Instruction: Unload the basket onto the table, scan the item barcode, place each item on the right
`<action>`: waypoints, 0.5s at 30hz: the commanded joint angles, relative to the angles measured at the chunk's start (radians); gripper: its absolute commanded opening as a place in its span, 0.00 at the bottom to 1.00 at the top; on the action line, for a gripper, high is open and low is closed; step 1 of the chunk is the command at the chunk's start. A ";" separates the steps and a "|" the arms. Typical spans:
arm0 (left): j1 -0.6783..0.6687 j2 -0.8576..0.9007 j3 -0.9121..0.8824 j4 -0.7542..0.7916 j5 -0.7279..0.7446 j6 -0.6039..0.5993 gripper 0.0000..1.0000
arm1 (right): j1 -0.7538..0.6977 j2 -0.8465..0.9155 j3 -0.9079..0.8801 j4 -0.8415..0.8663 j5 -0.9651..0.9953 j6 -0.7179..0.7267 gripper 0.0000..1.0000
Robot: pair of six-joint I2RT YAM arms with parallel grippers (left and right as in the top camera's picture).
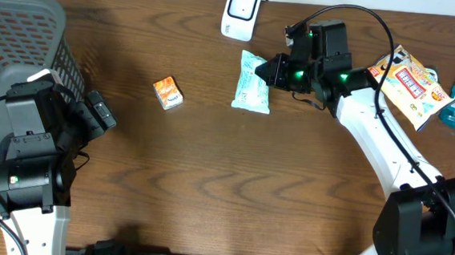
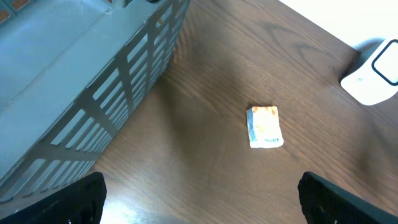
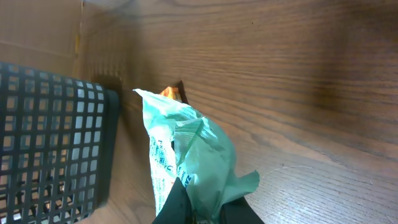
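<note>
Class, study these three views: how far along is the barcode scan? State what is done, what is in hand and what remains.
Done: the right claw is shut on one end of the green packet. In hand: the packet is near the white scanner, not yet up against it. Left: presenting its barcode to the scanner. The left claw is open and empty, by the basket.

Crinkled pale green packet (image 1: 252, 83), one end pinched in the right claw (image 1: 274, 70), near the white scanner (image 1: 241, 12)
</note>
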State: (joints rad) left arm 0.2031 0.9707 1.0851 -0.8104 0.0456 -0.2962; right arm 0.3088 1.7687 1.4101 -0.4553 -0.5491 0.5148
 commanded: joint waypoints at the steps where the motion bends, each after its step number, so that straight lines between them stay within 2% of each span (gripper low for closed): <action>1: 0.006 0.002 0.005 -0.001 -0.012 -0.009 0.98 | 0.009 -0.003 0.011 0.008 -0.007 -0.016 0.01; 15: 0.006 0.002 0.005 -0.001 -0.012 -0.009 0.98 | 0.015 -0.003 0.011 0.002 -0.007 -0.042 0.01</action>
State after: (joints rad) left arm 0.2031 0.9707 1.0851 -0.8104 0.0456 -0.2962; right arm 0.3088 1.7687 1.4101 -0.4522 -0.5491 0.4889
